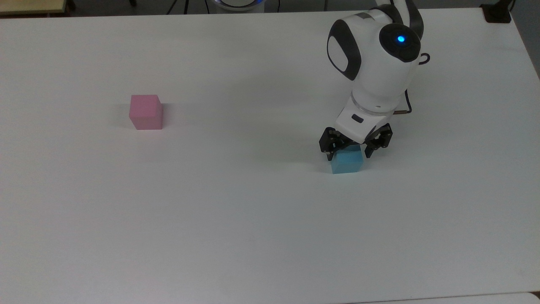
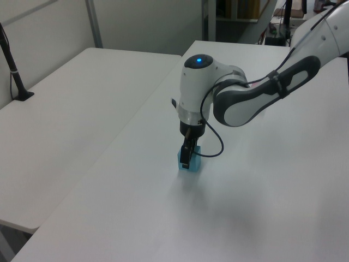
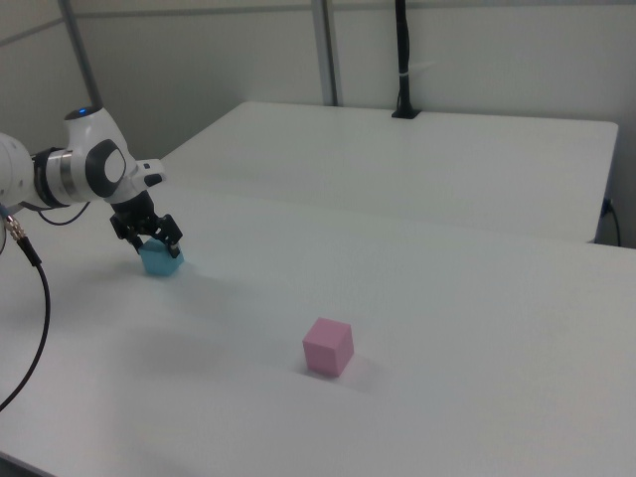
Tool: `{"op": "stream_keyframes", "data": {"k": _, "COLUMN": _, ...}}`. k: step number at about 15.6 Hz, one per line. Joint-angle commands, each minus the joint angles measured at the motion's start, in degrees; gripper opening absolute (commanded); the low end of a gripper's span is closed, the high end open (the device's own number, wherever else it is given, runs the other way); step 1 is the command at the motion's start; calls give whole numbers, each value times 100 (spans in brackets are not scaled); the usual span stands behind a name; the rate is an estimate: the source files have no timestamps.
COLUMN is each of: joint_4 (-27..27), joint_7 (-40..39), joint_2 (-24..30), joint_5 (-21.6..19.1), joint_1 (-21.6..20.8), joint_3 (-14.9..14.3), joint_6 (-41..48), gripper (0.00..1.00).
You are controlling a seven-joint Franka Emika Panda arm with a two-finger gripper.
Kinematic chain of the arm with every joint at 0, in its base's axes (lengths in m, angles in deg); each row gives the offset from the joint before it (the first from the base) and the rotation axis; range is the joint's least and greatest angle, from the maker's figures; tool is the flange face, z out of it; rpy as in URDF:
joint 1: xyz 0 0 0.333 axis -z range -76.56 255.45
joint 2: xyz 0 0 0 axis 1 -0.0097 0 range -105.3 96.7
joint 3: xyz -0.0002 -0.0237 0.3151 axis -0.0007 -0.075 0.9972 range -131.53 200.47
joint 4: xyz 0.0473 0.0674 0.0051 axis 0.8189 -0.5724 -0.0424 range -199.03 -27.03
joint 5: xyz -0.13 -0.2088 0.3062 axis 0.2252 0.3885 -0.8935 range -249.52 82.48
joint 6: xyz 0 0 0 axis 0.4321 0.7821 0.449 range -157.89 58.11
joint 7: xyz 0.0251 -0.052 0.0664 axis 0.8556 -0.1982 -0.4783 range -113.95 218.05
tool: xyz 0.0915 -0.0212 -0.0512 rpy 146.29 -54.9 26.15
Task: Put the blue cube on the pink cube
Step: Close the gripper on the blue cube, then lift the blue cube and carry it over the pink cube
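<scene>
The black two-finger jaws (image 1: 348,153) stand apart, straddling the small matte light-blue cube (image 1: 347,162), which rests on the white worktop (image 1: 236,219). No grasp is made yet. Closing, lifting, carrying and stacking remain; the small pastel-pink cube (image 1: 146,112) sits well apart.

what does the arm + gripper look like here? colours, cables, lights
Glossy white rounded arm with dark grey oval side panels and a round dark cap carrying a lit blue light. The gripper has a white body with a small dark rectangular mark, and black fingers on black linkages. A thin dark cable loops beside the wrist.
</scene>
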Motion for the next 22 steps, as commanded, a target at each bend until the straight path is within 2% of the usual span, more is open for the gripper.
{"op": "stream_keyframes", "data": {"k": 1, "joint_4": 217, "joint_7": 623, "joint_2": -65, "joint_5": 301, "joint_1": -97, "joint_3": 52, "joint_6": -34, "gripper": 58}}
{"op": "stream_keyframes", "data": {"k": 2, "joint_4": 217, "joint_7": 677, "joint_2": -48, "joint_5": 407, "joint_1": -88, "joint_3": 70, "joint_6": -26, "gripper": 36}}
{"op": "stream_keyframes", "data": {"k": 3, "joint_4": 217, "joint_7": 686, "joint_2": 22, "joint_5": 408, "joint_1": -45, "joint_3": 79, "joint_6": 1, "gripper": 21}}
{"op": "stream_keyframes", "data": {"k": 6, "joint_4": 59, "joint_7": 520, "joint_2": 600, "joint_5": 417, "joint_1": 87, "joint_3": 88, "joint_6": 254, "gripper": 20}}
{"op": "stream_keyframes", "data": {"k": 8, "joint_4": -46, "joint_7": 47, "joint_2": 1057, "joint_5": 347, "joint_1": 288, "joint_3": 88, "joint_6": 780, "gripper": 20}}
{"op": "stream_keyframes", "data": {"k": 13, "joint_4": -178, "joint_7": -1412, "joint_2": 1805, "joint_5": 91, "joint_1": 1254, "joint_3": 79, "joint_6": 2135, "gripper": 20}}
{"op": "stream_keyframes", "data": {"k": 15, "joint_4": -450, "joint_7": -1939, "joint_2": 2139, "joint_5": 100, "joint_1": 1659, "joint_3": 0, "joint_6": 2364, "gripper": 20}}
{"op": "stream_keyframes", "data": {"k": 16, "joint_4": -590, "joint_7": -2229, "joint_2": 2263, "joint_5": 100, "joint_1": 1835, "joint_3": -96, "joint_6": 2383, "gripper": 20}}
{"op": "stream_keyframes", "data": {"k": 17, "joint_4": -688, "joint_7": -2510, "joint_2": 2325, "joint_5": 100, "joint_1": 1915, "joint_3": -314, "joint_6": 2374, "gripper": 20}}
{"op": "stream_keyframes", "data": {"k": 20, "joint_4": -933, "joint_7": -3091, "joint_2": 2369, "joint_5": 100, "joint_1": 1907, "joint_3": -1044, "joint_6": 2295, "gripper": 20}}
{"op": "stream_keyframes", "data": {"k": 22, "joint_4": -1415, "joint_7": -3513, "joint_2": 2588, "joint_5": 100, "joint_1": 1828, "joint_3": -1527, "joint_6": 1998, "gripper": 20}}
